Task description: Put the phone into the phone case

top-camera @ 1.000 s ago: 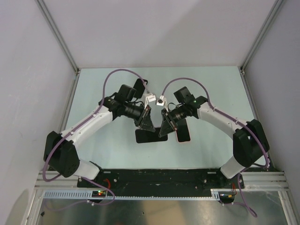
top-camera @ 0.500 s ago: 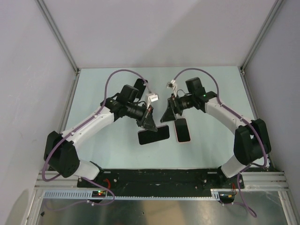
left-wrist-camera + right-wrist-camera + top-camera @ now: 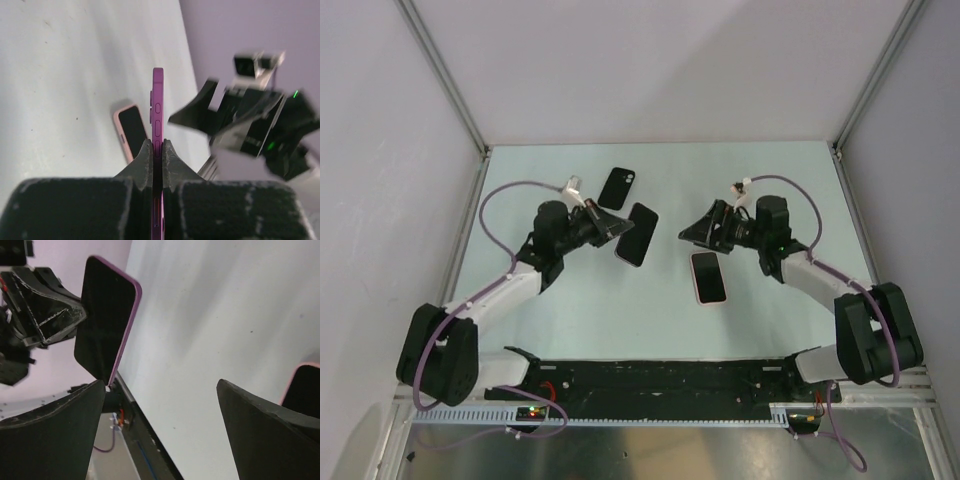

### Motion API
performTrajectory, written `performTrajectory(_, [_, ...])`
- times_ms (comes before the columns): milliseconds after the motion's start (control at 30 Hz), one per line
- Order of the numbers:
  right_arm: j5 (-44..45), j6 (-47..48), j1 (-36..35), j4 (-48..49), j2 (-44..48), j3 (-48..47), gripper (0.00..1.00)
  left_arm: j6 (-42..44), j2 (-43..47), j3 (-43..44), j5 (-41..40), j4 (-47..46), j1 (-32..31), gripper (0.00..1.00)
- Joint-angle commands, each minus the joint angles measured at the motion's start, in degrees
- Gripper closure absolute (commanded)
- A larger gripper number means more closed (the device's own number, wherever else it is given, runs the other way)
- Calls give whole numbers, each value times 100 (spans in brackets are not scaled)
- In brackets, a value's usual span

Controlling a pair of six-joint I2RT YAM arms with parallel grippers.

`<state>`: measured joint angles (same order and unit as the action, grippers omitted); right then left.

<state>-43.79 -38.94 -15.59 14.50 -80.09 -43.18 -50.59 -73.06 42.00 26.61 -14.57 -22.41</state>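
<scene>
The phone point(image 3: 636, 233), with a dark screen and a purple rim, hangs above the table left of centre with my left gripper point(image 3: 610, 228) shut on it. In the left wrist view the phone point(image 3: 158, 107) stands edge-on, pinched between the fingertips of the left gripper point(image 3: 157, 142). The pink-rimmed phone case point(image 3: 708, 277) lies flat on the table to the right, apart from the phone, and also shows as the case point(image 3: 129, 132) and the case point(image 3: 306, 387). My right gripper point(image 3: 692, 232) is open and empty, facing the phone point(image 3: 107, 315) across a gap. The right gripper point(image 3: 161, 385) shows wide-spread jaws.
A dark phone-shaped item point(image 3: 618, 187) with a small camera hole lies flat at the back, just behind the held phone. Grey walls close in the pale table point(image 3: 760, 180) on three sides. The black base rail point(image 3: 650, 378) runs along the near edge.
My left gripper has carried the phone back and left. My right gripper has opened and drawn back to the right.
</scene>
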Motion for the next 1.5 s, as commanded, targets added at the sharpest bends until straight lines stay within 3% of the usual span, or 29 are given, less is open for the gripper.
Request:
performTrajectory(0, [872, -1682, -476, 2020, -18, 398, 1, -2258, 430, -686, -1572, -2301, -14, 100])
performTrajectory(100, [1037, -2135, -789, 2579, -339, 428, 1, -2741, 632, -1159, -2232, -2690, -18, 100])
performTrajectory(233, [982, -2272, -1121, 2980, -744, 182, 1, -3120, 741, -1411, -2442, -2861, -21, 100])
performTrajectory(700, [2, -3111, -1544, 4178, -1949, -623, 18, -3603, 224, -1570, -2040, -3684, -50, 100])
performTrajectory(967, [-387, -3323, -1640, 4509, -2053, -764, 41, -3806, -476, -1386, -1724, -4164, -44, 100])
performTrajectory(1300, [-592, -3584, -1585, 4627, -2333, -859, 53, -3884, -981, -1176, -1410, -4554, -73, 100])
performTrajectory(1467, [-619, -3709, -1526, 4693, -2476, -986, 68, -3860, -1121, -1173, -1300, -4664, -107, 100])
